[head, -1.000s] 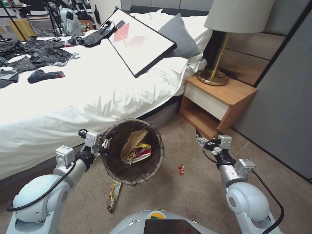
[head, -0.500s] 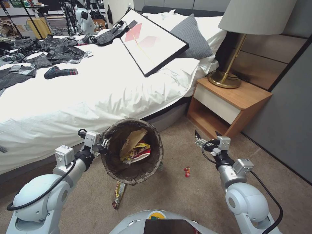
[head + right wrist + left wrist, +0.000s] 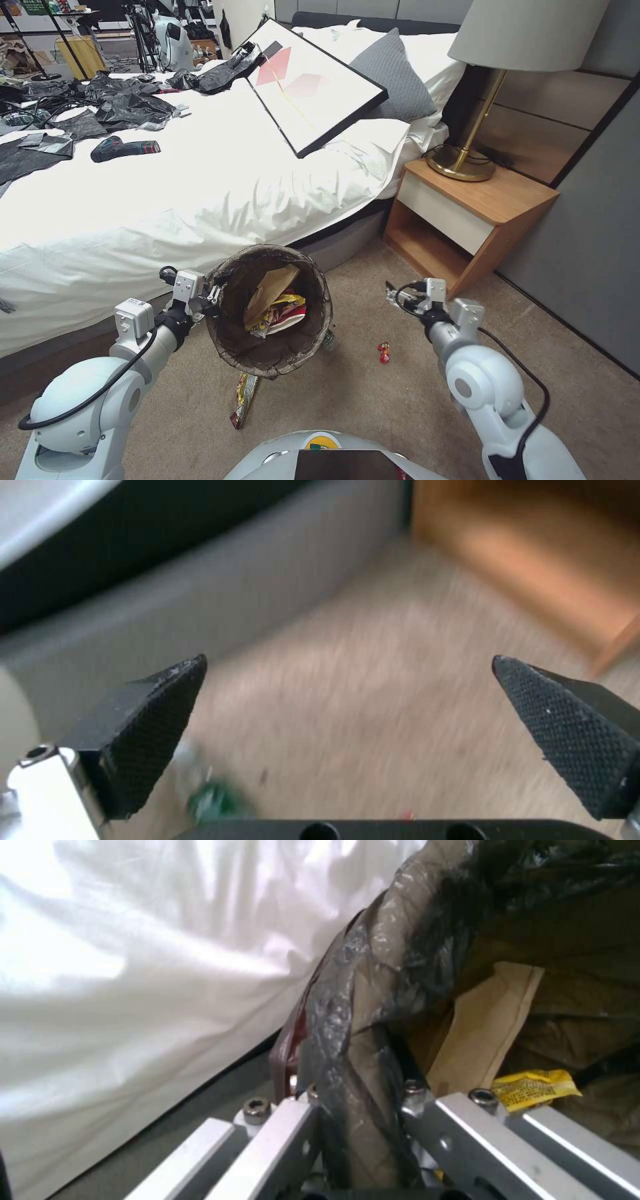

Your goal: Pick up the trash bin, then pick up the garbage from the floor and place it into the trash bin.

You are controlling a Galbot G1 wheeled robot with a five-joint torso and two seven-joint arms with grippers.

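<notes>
My left gripper (image 3: pixel 212 293) is shut on the near-left rim of the trash bin (image 3: pixel 230 347) and holds it tilted above the floor (image 3: pixel 373 407). The left wrist view shows the gripper (image 3: pixel 357 1120) clamped over the bag-lined rim (image 3: pixel 353 1005). Inside the bin lie a brown paper bag (image 3: pixel 270 292) and red and yellow wrappers (image 3: pixel 283 315). Garbage on the carpet: a small red wrapper (image 3: pixel 383 352), a yellow snack packet (image 3: pixel 243 399) and a small bottle (image 3: pixel 328 340) beside the bin. My right gripper (image 3: pixel 392 295) hangs open right of the bin. In its wrist view the right gripper (image 3: pixel 350 705) is open with nothing between its fingers, over carpet, the bottle (image 3: pixel 213 797) nearby.
A white bed (image 3: pixel 167 193) runs along the left and back, its grey base just behind the bin. A wooden nightstand (image 3: pixel 467 213) with a brass lamp (image 3: pixel 467 160) stands at the right, beside a grey wall panel (image 3: pixel 587 233). Open carpet lies between bin and nightstand.
The camera shifted at first, then held still. My right arm swung inward and lower, its gripper turning toward the bin side. The left gripper and the bin barely moved.
</notes>
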